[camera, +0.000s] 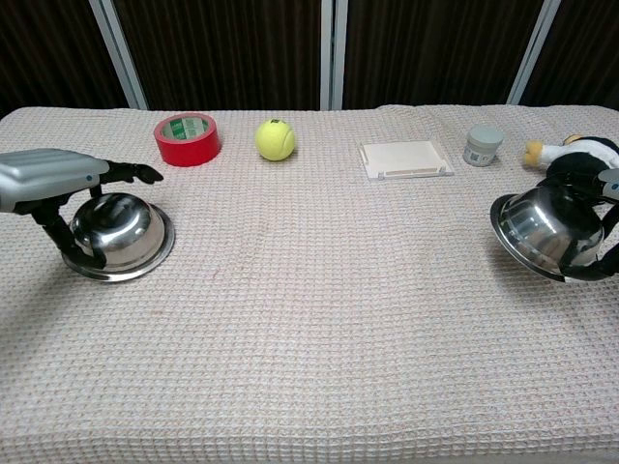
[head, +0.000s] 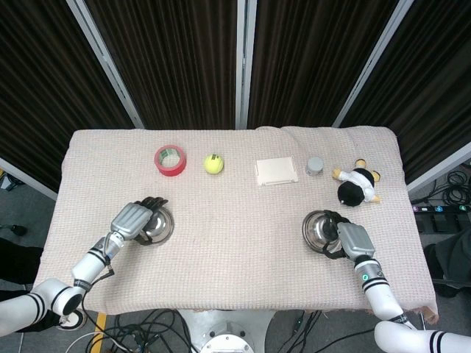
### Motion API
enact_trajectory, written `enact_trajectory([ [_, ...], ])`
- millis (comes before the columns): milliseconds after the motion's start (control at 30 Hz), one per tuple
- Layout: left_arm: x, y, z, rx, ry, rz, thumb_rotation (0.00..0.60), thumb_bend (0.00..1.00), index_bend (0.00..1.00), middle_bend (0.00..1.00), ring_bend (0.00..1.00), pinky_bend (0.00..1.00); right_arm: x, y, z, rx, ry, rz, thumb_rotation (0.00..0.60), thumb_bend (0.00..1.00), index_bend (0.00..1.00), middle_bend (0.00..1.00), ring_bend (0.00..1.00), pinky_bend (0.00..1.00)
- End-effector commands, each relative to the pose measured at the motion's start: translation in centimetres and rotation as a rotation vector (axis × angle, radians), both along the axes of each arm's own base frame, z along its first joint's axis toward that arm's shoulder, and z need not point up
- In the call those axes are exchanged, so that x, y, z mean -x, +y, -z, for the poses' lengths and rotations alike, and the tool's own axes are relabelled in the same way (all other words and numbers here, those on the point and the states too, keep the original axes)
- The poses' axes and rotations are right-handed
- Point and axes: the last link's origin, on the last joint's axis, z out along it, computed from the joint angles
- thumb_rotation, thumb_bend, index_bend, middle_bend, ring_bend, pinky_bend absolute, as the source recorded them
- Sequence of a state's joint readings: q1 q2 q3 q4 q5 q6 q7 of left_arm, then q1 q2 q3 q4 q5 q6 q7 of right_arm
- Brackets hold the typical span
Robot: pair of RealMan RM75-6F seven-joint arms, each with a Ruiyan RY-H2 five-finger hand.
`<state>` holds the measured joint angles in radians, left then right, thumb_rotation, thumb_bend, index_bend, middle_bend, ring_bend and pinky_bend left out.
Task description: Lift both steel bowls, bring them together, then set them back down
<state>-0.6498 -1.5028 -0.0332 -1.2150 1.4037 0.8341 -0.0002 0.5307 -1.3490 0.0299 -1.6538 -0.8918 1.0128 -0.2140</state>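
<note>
Two steel bowls: left bowl (camera: 118,239) on worktop beneath my left hand's (camera: 44,176) spread fingers; right bowl (camera: 546,232) tilted, gripped by my right hand (head: 352,239).

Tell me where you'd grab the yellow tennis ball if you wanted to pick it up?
Probably from straight above, with fingers wrapping its widest middle. The tennis ball is round, so no side is better than another, and it sits alone on the cloth with open space between it and the red tape roll on one side and the white flat box on the other. Coming from above also should keep it from rolling away.
</note>
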Motion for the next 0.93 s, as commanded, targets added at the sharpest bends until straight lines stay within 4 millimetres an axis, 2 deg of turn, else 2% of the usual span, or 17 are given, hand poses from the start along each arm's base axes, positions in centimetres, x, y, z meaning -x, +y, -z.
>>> enact_trajectory([
  [33,0.0,0.0,0.0,-0.002,-0.015,-0.008,0.600,0.00,0.00,0.00,0.00,0.19,-0.2,-0.1,-0.1,-0.033,0.003,-0.002,0.600,0.05,0.00,0.06,0.02,0.14],
  [100,0.1,0.0,0.0,-0.004,-0.019,-0.011,0.600,0.00,0.00,0.00,0.00,0.18,-0.2,-0.1,-0.2,-0.030,0.001,-0.002,0.600,0.02,0.00,0.01,0.00,0.06],
  [200,0.2,-0.1,-0.2,-0.010,-0.030,-0.019,0.600,0.00,0.00,0.00,0.00,0.17,-0.3,-0.2,-0.3,-0.026,0.001,-0.005,0.600,0.00,0.00,0.00,0.00,0.00],
  [333,0.0,0.0,-1.2,-0.037,-0.054,-0.027,0.600,0.00,0.00,0.00,0.00,0.17,-0.4,0.0,-0.6,-0.014,-0.004,-0.006,0.600,0.00,0.00,0.00,0.00,0.00],
  [433,0.0,-0.4,-2.8,-0.086,-0.084,-0.037,0.600,0.00,0.00,0.00,0.00,0.17,-0.4,0.4,-1.4,0.029,-0.017,-0.012,0.600,0.00,0.00,0.00,0.00,0.00],
  [533,0.6,-1.4,-4.9,-0.199,-0.133,-0.062,0.600,0.07,0.00,0.00,0.00,0.16,-0.2,1.3,-2.9,0.138,-0.048,-0.027,0.600,0.00,0.00,0.00,0.00,0.00],
  [600,1.5,-2.6,-6.2,-0.333,-0.171,-0.095,0.600,0.14,0.00,0.00,0.00,0.16,0.3,2.1,-4.2,0.235,-0.059,-0.044,0.600,0.01,0.00,0.00,0.00,0.00],
  [700,3.0,-5.2,-6.9,-0.531,-0.191,-0.152,0.600,0.16,0.00,0.01,0.00,0.17,1.4,3.4,-5.3,0.385,-0.002,-0.113,0.600,0.03,0.00,0.00,0.00,0.00],
  [867,5.1,-10.1,-6.3,-0.631,-0.181,-0.250,0.600,0.16,0.00,0.03,0.00,0.17,3.2,5.7,-4.0,0.446,0.081,-0.167,0.600,0.06,0.00,0.00,0.00,0.00],
  [933,5.7,-11.2,-6.2,-0.667,-0.180,-0.267,0.600,0.16,0.00,0.03,0.00,0.17,3.6,5.9,-3.5,0.447,0.079,-0.165,0.600,0.06,0.00,0.00,0.00,0.00],
])
